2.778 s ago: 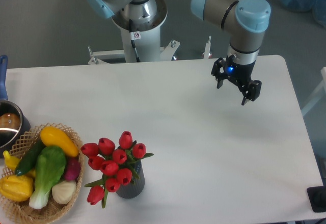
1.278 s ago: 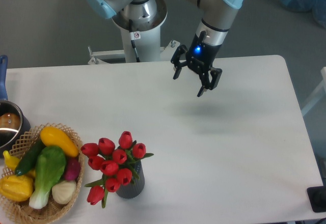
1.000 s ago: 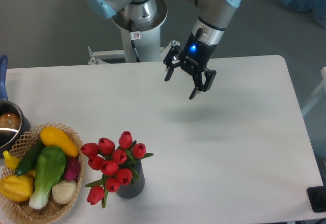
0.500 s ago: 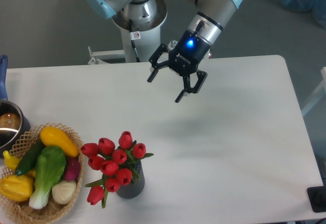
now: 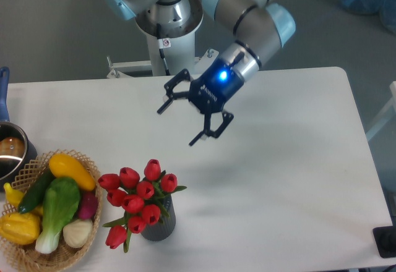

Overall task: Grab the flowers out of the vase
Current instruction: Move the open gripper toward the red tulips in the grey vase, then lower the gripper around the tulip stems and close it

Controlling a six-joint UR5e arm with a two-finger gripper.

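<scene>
Nine or so red flowers (image 5: 137,199) stand in the dark vase (image 5: 158,225) beside the wicker basket (image 5: 93,238), while the gripper (image 5: 178,125) hangs above the table (image 5: 291,179) with fingers spread, well apart from them.

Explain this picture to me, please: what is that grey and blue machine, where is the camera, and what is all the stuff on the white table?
The machine is a robot arm, bolted behind the table, with grey tubes and light blue joint caps. At its end is the gripper, a black claw with two fingers; they are spread open and hold nothing, in the air over the table.

The single camera looks down from above the front of the table.

Near the front left stand the flowers, red tulips, in the vase, a small dark ribbed cylinder. Left of them is a wicker basket of toy vegetables, and a metal pot shows at the left edge.

The claw is above and to the right of the flowers, not touching them.
</scene>
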